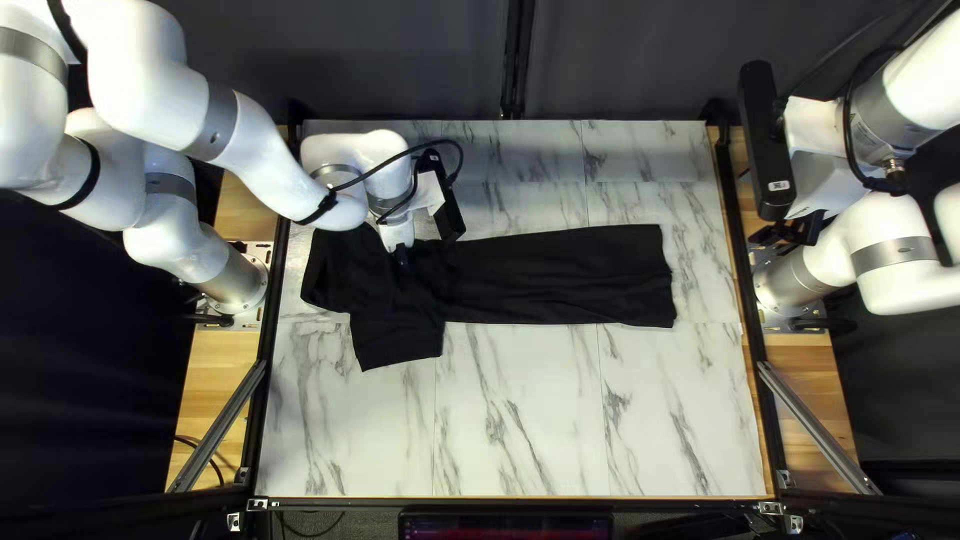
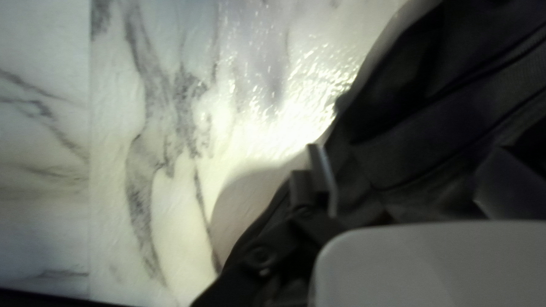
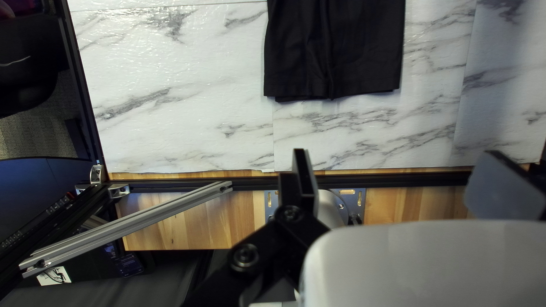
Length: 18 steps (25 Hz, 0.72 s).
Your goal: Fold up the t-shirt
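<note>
L end effector [image 1: 402, 257] at blk tee [image 1: 560, 275] on tbl [image 1: 520, 420].

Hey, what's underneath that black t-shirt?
Marble-patterned tabletop shows along the near edge of the t-shirt. The shirt covers whatever is directly beneath it, so I can't tell.

White rounded arms [image 1: 175, 105] wear grey bands [image 1: 215, 122], with black cables looping near the wrists.

Glare whitens the table [image 2: 273, 128] in the left wrist view, beside a soft shadow; the curtain [image 1: 640, 60] is dim.
</note>
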{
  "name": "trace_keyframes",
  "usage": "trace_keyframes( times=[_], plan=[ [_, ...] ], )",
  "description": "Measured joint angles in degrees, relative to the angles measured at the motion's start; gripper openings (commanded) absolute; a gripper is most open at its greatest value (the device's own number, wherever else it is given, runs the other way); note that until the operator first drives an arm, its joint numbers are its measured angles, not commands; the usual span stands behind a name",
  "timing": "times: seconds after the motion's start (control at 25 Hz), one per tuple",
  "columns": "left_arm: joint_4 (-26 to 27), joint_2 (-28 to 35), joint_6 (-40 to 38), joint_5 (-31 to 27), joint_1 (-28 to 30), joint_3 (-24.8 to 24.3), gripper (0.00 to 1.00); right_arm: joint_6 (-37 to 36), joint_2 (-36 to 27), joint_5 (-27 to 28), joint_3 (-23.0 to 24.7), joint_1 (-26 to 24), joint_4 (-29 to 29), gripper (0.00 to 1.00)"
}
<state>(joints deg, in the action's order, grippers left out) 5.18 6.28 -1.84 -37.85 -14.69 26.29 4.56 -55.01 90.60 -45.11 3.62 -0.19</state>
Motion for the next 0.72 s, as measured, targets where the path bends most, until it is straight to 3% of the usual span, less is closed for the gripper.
trace_keyframes(
  times=[0.28,0.72],
  plan=[
    [2.30,-0.13,-0.52,0.09,1.65,-0.14,0.02,0.00,0.00,0.00,0.00,0.00,0.00,1.00],
    [-2.48,9.76,-8.47,-6.70,5.36,-2.35,0.04,0.00,0.00,0.00,0.00,0.00,0.00,1.00]
  ],
)
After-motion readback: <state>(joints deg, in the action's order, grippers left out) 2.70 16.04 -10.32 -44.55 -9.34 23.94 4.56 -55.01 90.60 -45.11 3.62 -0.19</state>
